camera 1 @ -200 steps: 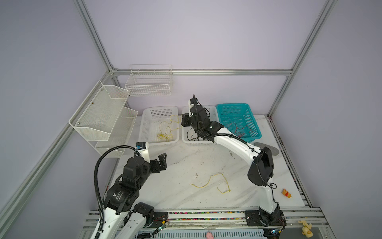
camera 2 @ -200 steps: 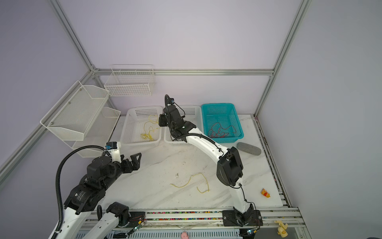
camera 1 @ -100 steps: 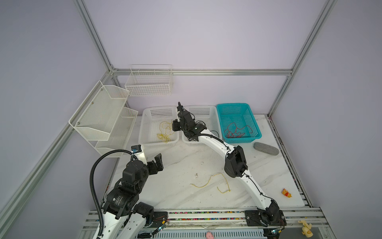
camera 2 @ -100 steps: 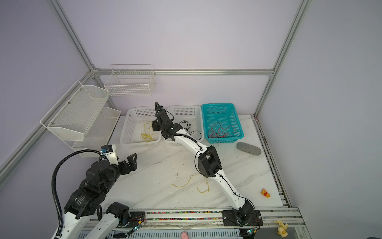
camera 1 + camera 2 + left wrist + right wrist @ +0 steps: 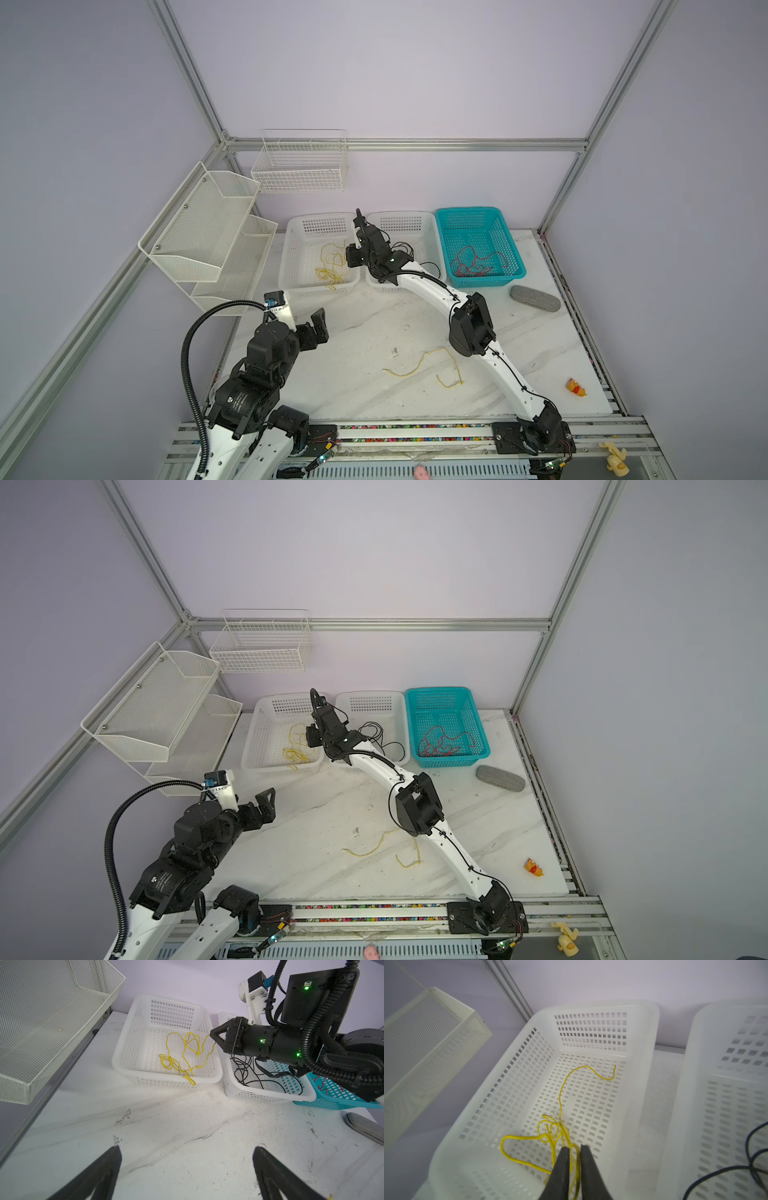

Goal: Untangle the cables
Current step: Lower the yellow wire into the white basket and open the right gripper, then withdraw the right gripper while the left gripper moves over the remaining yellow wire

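Baskets, three: left white basket [image 5: 288,253], yellow cables [image 5: 331,266]; middle white basket [image 5: 405,226], one black cable [image 5: 377,730]; teal basket [image 5: 473,222], red cables [image 5: 473,266]. My left gripper [image 5: 187,1148] gapes; right gripper [image 5: 574,1147] barely parted.

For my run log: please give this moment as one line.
left gripper: open, empty | right gripper: slightly open over white basket | yellow cable: between its jaws | loose yellow cable: on table

Our evenly lit work cell

We see pale lilac walls [image 5: 415,62] edged by aluminium rails [image 5: 407,144], a white marbled bench [image 5: 365,332], mesh shelves [image 5: 199,224] on the left wall and a wire basket [image 5: 299,166] behind.
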